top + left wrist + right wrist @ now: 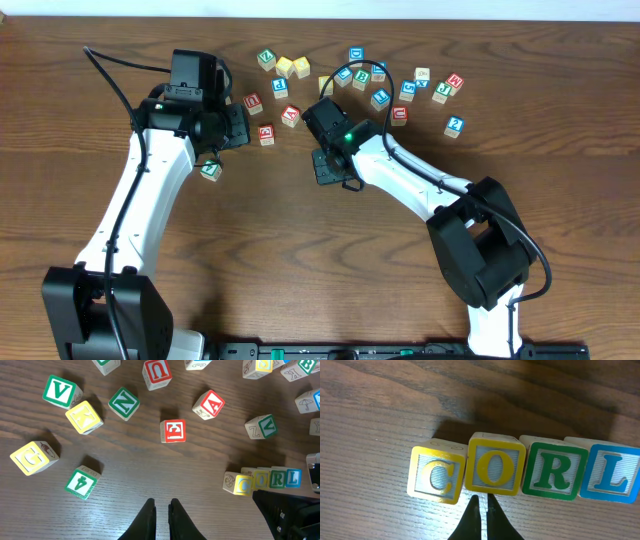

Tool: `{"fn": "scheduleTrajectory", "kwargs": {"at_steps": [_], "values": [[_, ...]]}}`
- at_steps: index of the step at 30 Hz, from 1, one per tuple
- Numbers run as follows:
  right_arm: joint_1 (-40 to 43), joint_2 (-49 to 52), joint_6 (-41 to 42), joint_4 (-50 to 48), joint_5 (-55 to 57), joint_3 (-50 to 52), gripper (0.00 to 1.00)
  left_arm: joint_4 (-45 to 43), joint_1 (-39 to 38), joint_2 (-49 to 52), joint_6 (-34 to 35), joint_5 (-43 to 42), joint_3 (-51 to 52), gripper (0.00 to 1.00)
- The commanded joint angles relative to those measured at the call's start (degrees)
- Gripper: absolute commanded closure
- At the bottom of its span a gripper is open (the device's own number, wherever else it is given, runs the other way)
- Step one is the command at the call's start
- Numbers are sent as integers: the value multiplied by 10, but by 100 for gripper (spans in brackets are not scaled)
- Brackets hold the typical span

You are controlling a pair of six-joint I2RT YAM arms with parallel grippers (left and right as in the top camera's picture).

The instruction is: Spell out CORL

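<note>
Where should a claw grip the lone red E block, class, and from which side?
Probably from above, pinching the red E block across two opposite side faces: it sits flat and square, with no neighbouring block touching it.

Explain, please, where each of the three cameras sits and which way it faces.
Overhead: fixed above the table, looking down at a slant; left arm, right arm and scattered letter blocks show.
Left wrist: on the left arm, angled down over letter blocks; left gripper shut at the bottom edge.
Right wrist: close above the CORL row; right gripper shut at the bottom.
Shared: both wrist views show the CORL row.
</note>
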State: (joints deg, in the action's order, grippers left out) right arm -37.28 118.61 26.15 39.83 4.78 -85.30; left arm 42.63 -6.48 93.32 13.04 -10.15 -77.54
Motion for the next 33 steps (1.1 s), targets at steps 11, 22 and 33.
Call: {"fn": "scheduleTrajectory", "kwargs": {"at_steps": [11, 22, 33], "values": [[-10, -6, -5, 48, -39, -6, 99, 2, 0, -5, -8, 6, -6, 90], [-20, -2, 1, 20, -50, -5, 99, 2, 1, -5, -8, 52, -6, 89], [-21, 7, 2, 5, -56, -5, 99, -9, 30, -5, -7, 53, -6, 89]]}}
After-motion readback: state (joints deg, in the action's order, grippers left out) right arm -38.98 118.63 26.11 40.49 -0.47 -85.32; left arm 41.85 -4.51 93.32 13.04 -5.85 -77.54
